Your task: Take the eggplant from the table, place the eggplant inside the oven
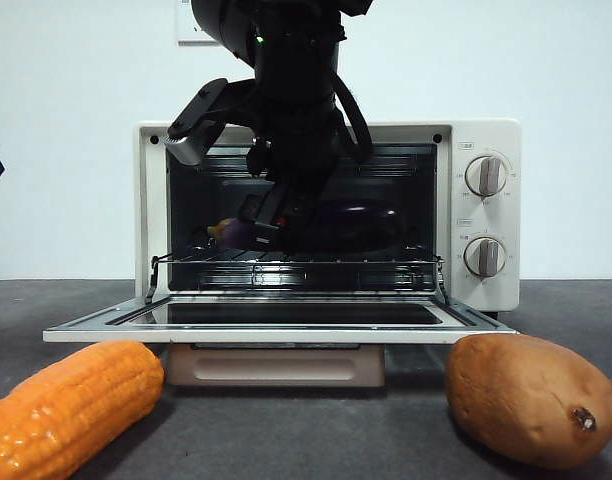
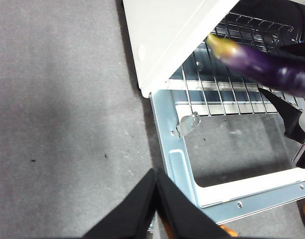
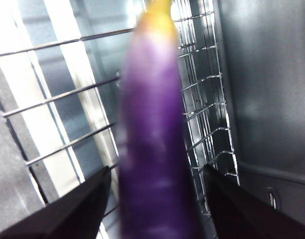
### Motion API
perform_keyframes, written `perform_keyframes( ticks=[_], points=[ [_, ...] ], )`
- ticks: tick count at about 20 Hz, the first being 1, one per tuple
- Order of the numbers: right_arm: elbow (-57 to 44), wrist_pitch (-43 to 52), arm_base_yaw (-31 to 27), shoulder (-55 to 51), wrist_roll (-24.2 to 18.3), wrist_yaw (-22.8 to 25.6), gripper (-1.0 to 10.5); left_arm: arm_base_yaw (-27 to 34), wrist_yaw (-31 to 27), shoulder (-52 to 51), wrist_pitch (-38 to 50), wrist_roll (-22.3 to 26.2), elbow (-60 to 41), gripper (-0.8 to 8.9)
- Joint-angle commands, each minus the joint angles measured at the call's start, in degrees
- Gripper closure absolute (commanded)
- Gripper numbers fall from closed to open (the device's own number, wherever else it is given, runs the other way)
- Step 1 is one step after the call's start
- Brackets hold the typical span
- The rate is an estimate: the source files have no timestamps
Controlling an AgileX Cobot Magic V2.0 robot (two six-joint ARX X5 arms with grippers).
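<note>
The purple eggplant [image 1: 356, 222] with its yellowish stem end is inside the open cream oven [image 1: 486, 140], just above the wire rack [image 1: 286, 265]. My right gripper [image 1: 271, 235] reaches down into the oven mouth, part open around the eggplant [image 3: 157, 124], with one jaw on each side. In the left wrist view the eggplant [image 2: 262, 62] is over the rack near the oven's [image 2: 167, 30] left wall. My left gripper [image 2: 155, 172] is shut and empty, over the grey table [image 2: 58, 99] beside the door's left corner.
The oven door [image 1: 286, 325] lies folded down flat toward the front. An orange corn cob [image 1: 71, 405] lies on the table at front left and a brown sweet potato [image 1: 531, 400] at front right. Two knobs [image 1: 484, 175] sit on the oven's right panel.
</note>
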Motion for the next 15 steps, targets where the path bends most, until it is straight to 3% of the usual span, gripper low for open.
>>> perform_keyframes(
  ticks=[1, 10, 15],
  points=[
    [1.2, 0.1, 1.2, 1.5, 1.5, 0.1, 6.4, 0.1, 0.3, 0.4, 0.3, 0.1, 0.3, 8.10],
    [1.4, 0.1, 4.7, 0.9, 1.6, 0.1, 6.4, 0.1, 0.3, 1.2, 0.3, 0.1, 0.3, 8.10],
    [1.4, -0.5, 8.2, -5.5, 4.2, -0.4, 6.6, 0.0, 0.6, 7.0, 1.4, 0.1, 0.3, 8.10]
  ],
)
